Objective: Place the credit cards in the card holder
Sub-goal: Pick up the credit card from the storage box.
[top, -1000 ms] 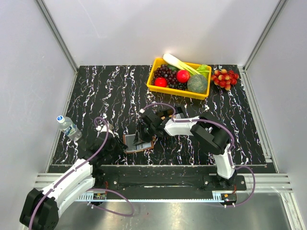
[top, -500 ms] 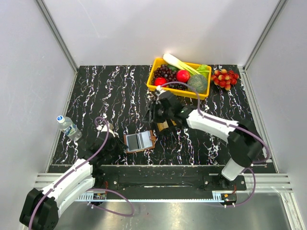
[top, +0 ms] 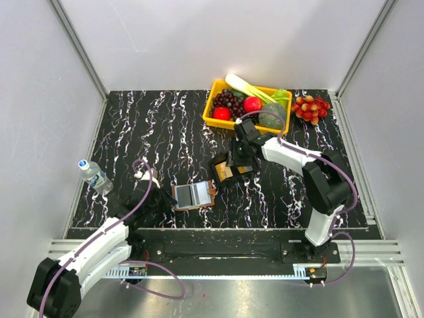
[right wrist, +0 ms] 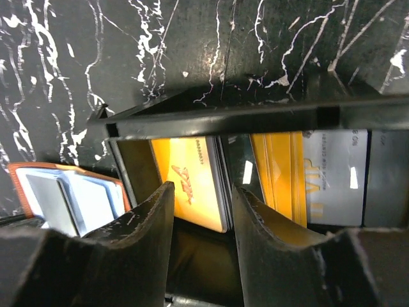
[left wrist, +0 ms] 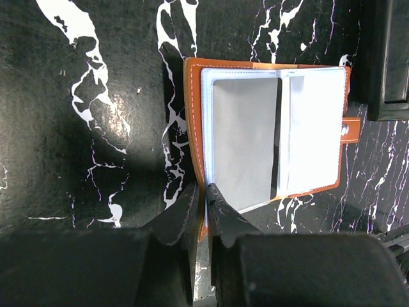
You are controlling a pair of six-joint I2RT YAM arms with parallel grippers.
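- At the near centre of the counter (top: 146, 132), the card holder (left wrist: 275, 128) lies opened flat, pale pockets up, snap tab on the side toward the black box (right wrist: 255, 118).
- Left claw (left wrist: 206, 188): narrow, its tips pinching the holder's near cover edge and pinning it to the counter.
- One grey card (left wrist: 246, 144) sits in the holder's left pocket; the right pocket looks unfilled.
- Remaining credit cards stand on edge inside the black box just beyond the holder: an orange card (right wrist: 192, 173), further orange ones, and a white card (right wrist: 335, 173).
- Right claw (right wrist: 202, 188): moderately wide, holding nothing, poised over the box with the orange card lined up between its fingers; contact cannot be confirmed.
- Step in hand, as judged: picking the next card from the box.
- Recommended: descend straight, keeping both fingers off the box wall; close on a single card's faces, not two; lift vertically until clear.
- Left claw should hold its pinch so the holder stays open for insertion.
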